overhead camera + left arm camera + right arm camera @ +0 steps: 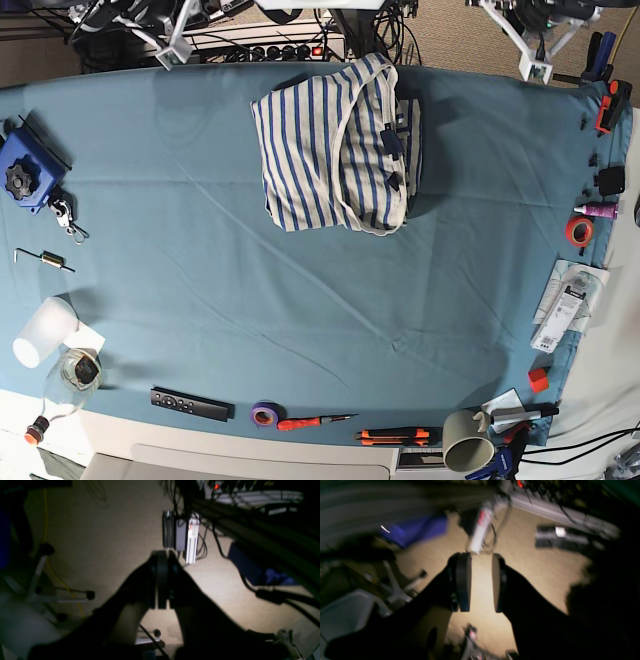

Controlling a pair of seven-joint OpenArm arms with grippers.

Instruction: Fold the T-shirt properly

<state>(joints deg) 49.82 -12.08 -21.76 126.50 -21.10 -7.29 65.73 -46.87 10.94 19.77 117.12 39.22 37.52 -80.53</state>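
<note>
In the left wrist view, our left gripper [162,580] is pressed closed on nothing, over bare floor. In the right wrist view, our right gripper [481,582] stands partly parted, empty. From the base view, the T-shirt [335,145] lies folded at the far middle of the table [300,300]; folding looks finished, so we judge no further move is needed.

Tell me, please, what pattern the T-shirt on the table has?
White with thin blue stripes; the T-shirt shows best in the base view.

Soft striped cotton T-shirt [335,150], matt teal cloth [300,300] (lightly creased)
</note>
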